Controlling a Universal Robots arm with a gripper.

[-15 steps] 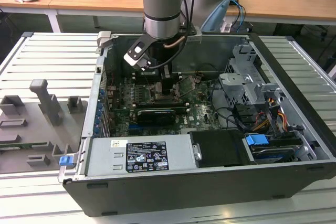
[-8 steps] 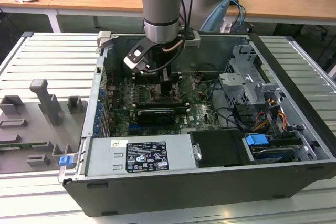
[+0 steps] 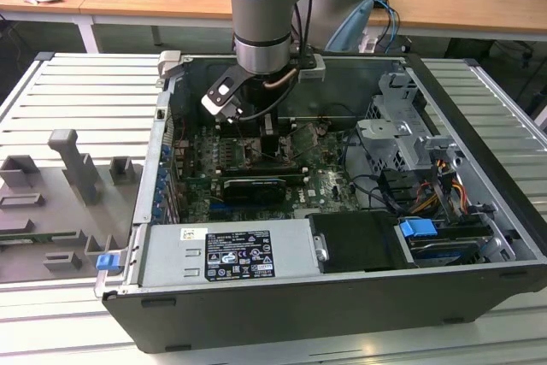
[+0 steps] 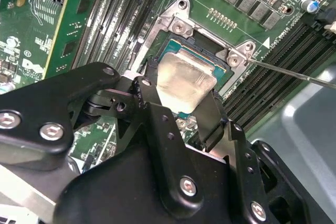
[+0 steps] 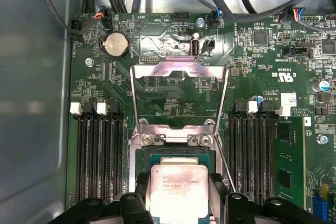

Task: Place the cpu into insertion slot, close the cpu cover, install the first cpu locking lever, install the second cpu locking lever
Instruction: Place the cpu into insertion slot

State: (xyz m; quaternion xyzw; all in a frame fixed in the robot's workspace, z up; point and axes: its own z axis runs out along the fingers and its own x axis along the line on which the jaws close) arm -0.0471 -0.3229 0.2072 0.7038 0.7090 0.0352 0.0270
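**Chip at the socket; cover and levers not yet closed**

The work looks to be in its first step. In both wrist views the black two-fingered gripper (image 4: 181, 95) (image 5: 178, 183) is clamped on the cpu (image 4: 185, 80) (image 5: 177, 187), a small flat square chip with a pale silver-beige metal face, one finger against each of two opposite edges. The chip sits directly over the insertion slot (image 4: 176, 50) (image 5: 173, 153), a square dark socket with a silvery metal rim. Whether it is fully seated or just above the contacts cannot be told.

The cpu cover (image 5: 178, 69), a thin silvery frame plate with a large central window, stands swung open on its hinge, clear of the socket. A thin bare-metal locking lever (image 4: 294, 72) juts free beside the socket, unlatched. So closing the cover and both levers remain to be done.

In the exterior view the gripper (image 3: 267, 136) reaches down at upper centre into the open black computer case (image 3: 299, 309). The case holds the green circuit board (image 3: 256, 190), a grey labelled power-supply box (image 3: 226, 254) along the lower edge, and a grey metal drive cage (image 3: 402, 126) with loose cables on the exterior view's right.
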